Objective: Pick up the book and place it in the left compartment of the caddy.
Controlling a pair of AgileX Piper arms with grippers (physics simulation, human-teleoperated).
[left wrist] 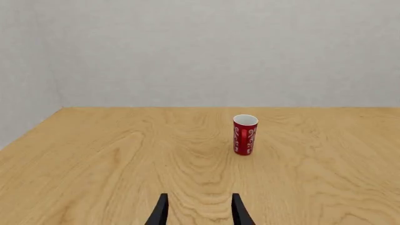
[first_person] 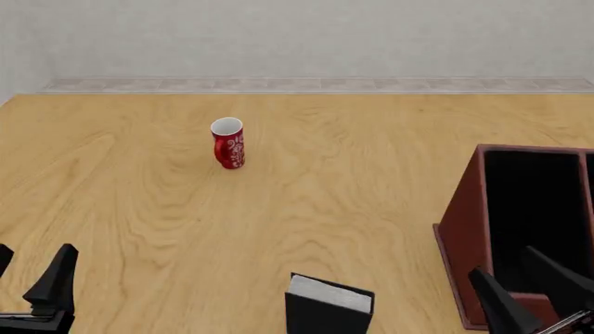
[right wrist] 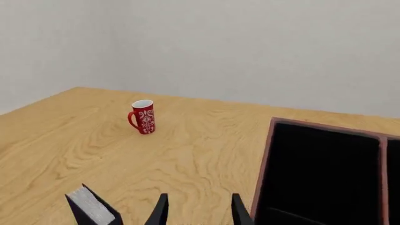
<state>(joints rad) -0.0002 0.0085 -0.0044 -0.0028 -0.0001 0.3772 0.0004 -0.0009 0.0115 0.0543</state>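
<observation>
The right gripper [right wrist: 196,208] is hovering with its fingers spread apart and nothing between them, near the caddy [first_person: 461,229] and its left compartment [first_person: 533,209]. The left gripper [left wrist: 196,209] is likewise standing parted and holding nothing, facing the red mug [left wrist: 244,134] across the table [first_person: 352,181]. The book [first_person: 329,306] is standing upright on the wood between the two arms, just left of the caddy.

No legible txt, mug [first_person: 228,143] — pattern only

Book [first_person: 327,306] bottom and caddy [first_person: 461,229] right side beyond the front view's edges.
</observation>
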